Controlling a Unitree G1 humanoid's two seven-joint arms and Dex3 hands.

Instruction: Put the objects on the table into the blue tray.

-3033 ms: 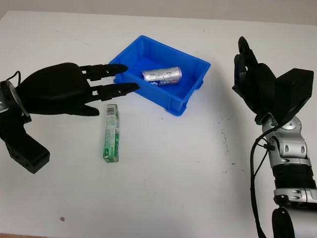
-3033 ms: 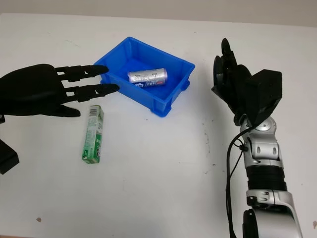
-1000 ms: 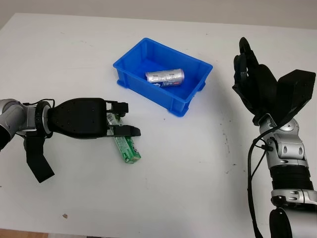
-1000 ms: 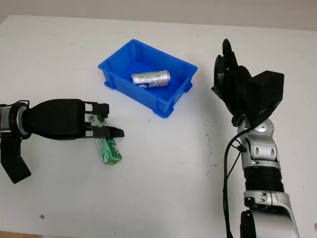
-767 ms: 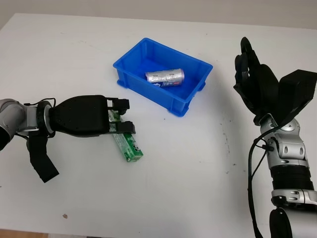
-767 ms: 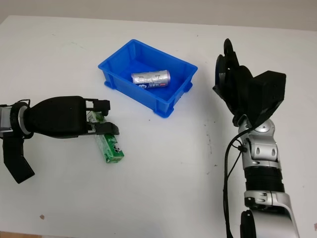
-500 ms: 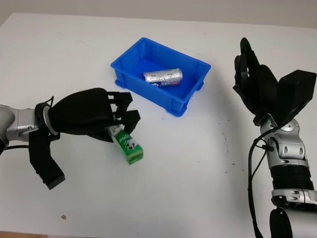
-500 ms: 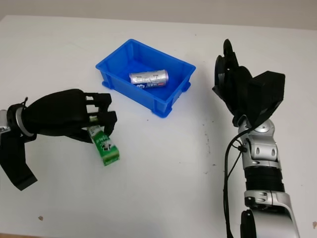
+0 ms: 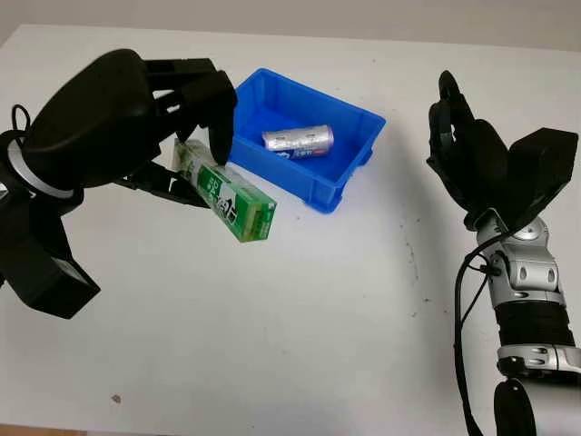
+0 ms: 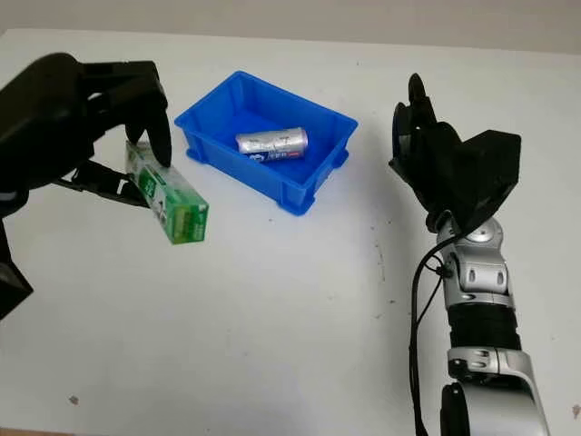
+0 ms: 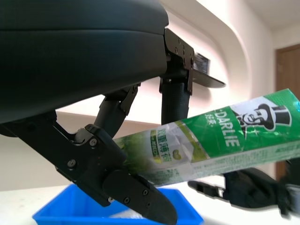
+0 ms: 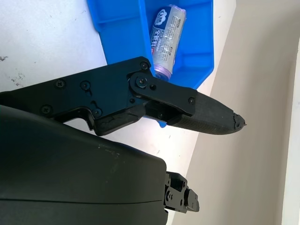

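The left hand (image 9: 136, 118) pinches the green toothpaste box (image 9: 227, 193), lifted off the tabletop (image 9: 327, 309) just beside the blue tray (image 9: 349, 168)'s near-left corner; half a second ago it hung low. Its long axis slants, free end toward the near edge. A plastic-wrapped roll of bags lies in the tray. The right hand (image 9: 463, 150), open, is off the tray's right side

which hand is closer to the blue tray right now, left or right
Left. The left hand, shut on the green toothpaste box, is raised beside the blue tray, its fingers overlapping the tray's near corner. The right hand is open, clearly apart on the tray's other side.
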